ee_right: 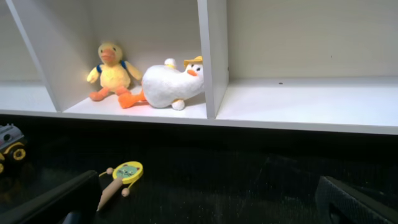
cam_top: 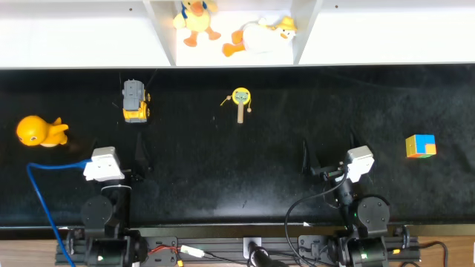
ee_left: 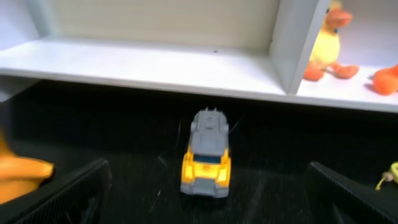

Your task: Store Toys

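A grey and yellow toy truck (cam_top: pixel 134 101) (ee_left: pixel 206 154) stands on the black mat, straight ahead of my left gripper (cam_top: pixel 119 152) (ee_left: pixel 205 214), which is open and holds nothing. An orange duck (cam_top: pixel 41 132) (ee_left: pixel 18 174) lies at the mat's far left. A small yellow rattle drum (cam_top: pixel 240 102) (ee_right: pixel 122 178) with a wooden handle lies mid-mat. A coloured cube (cam_top: pixel 420 146) sits at the right. My right gripper (cam_top: pixel 330 159) (ee_right: pixel 205 214) is open and empty near the front. A yellow plush duck (cam_top: pixel 196 19) (ee_right: pixel 109 71) and a white plush goose (cam_top: pixel 260 37) (ee_right: pixel 169 84) sit in the middle shelf bay.
A white shelf unit (cam_top: pixel 89 44) with upright dividers runs along the back of the mat; its left bay (ee_left: pixel 149 62) and right bay (ee_right: pixel 311 99) hold nothing. A blue cable (cam_top: pixel 44 193) loops by the left arm's base.
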Robot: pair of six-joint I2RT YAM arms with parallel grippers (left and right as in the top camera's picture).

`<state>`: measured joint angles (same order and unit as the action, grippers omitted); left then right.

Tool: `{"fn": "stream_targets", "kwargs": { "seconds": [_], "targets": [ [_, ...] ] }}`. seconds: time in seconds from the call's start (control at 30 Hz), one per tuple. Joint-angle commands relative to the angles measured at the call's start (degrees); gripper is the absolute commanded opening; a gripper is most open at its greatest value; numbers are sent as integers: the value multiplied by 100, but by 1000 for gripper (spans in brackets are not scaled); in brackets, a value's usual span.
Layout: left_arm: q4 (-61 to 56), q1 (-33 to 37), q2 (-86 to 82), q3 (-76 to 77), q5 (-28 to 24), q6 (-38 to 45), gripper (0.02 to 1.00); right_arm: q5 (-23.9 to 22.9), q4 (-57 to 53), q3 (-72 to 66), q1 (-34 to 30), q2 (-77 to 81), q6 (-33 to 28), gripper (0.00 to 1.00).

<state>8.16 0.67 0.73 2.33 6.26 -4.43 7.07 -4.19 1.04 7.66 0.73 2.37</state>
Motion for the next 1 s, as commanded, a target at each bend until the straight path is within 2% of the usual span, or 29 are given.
{"fn": "stream_targets", "kwargs": {
  "seconds": [0.03, 0.17, 0.37, 0.47, 0.6, 0.7, 0.83, 0.93, 1.0],
  "targets": [
    [748, -37, -42, 811, 857, -345, 998, -28, 20, -74, 46, -46, 24, 996],
    [1794, -37, 160, 1808, 1563, -514, 998, -28, 20, -74, 46, -46, 24, 996],
    [2594, -37, 914, 3171, 2490, -778, 998, -28, 20, -74, 46, -46, 24, 996],
    [2951, -37, 1384, 3716, 2669, -815, 998, -28, 20, -74, 46, -46, 24, 998],
    [3477, -35, 2035, 4238, 2988, -1355, 998, -28, 20, -74, 46, -46, 24, 996],
    [3401, -35, 2511, 4308, 2924, -1294, 998, -28, 20, -74, 46, -46, 24, 996],
    [3342, -37, 2911, 4310, 2223, -706, 996, -28, 20, -74, 46, -46, 24, 996],
    [3136, -37, 3038, 4308, 2267, -715, 998, -28, 20, -74, 46, -46, 24, 996],
    [3027, -35, 3047, 4308, 2627, -813, 998, -28, 20, -74, 46, -46, 24, 996]
  ]
}}
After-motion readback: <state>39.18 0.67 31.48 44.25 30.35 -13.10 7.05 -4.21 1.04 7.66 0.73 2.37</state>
